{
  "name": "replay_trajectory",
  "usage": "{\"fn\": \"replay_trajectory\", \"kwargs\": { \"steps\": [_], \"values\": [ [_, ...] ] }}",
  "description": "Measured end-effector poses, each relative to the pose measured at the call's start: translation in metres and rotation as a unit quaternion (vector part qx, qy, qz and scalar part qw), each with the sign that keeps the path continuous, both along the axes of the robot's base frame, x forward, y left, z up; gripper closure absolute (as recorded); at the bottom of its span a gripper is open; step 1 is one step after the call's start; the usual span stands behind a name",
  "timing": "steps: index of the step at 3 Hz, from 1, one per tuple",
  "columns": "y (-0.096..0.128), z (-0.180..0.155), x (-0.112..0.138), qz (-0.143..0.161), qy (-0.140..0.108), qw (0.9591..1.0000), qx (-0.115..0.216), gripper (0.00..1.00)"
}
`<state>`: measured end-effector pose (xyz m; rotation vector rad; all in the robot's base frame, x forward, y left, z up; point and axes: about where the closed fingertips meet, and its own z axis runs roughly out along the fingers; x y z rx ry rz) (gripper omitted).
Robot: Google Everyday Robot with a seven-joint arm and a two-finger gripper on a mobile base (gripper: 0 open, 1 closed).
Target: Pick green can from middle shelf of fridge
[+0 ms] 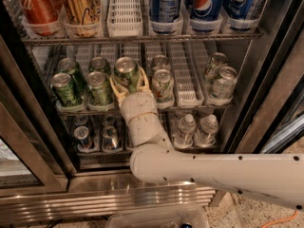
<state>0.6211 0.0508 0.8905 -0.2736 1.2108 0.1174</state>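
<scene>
The green can (127,71), dull olive with a silver top, is held just above the third lane of the middle shelf (190,108) of the fridge (142,196). My gripper (128,80) reaches into the shelf from below. Its cream fingers (115,87) sit close against both sides of the can, shut on it. The can's lower part is hidden behind the gripper's wrist (138,113).
Lime-green cans (65,88) fill the two lanes to the left and white cans (163,83) stand to the right. Tall red, gold and blue cans (164,4) are on the rack above. Small bottles (186,127) sit on the rack below. Dark door frames flank the opening.
</scene>
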Motion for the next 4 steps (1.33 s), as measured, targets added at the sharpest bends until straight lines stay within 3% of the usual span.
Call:
{"fn": "replay_trajectory", "kwargs": {
  "steps": [2, 4],
  "values": [
    [-0.003, 0.007, -0.026, 0.008, 0.003, 0.9989, -0.046, 1.0],
    [-0.021, 0.007, -0.056, 0.028, 0.027, 0.9983, -0.043, 1.0]
  ]
}}
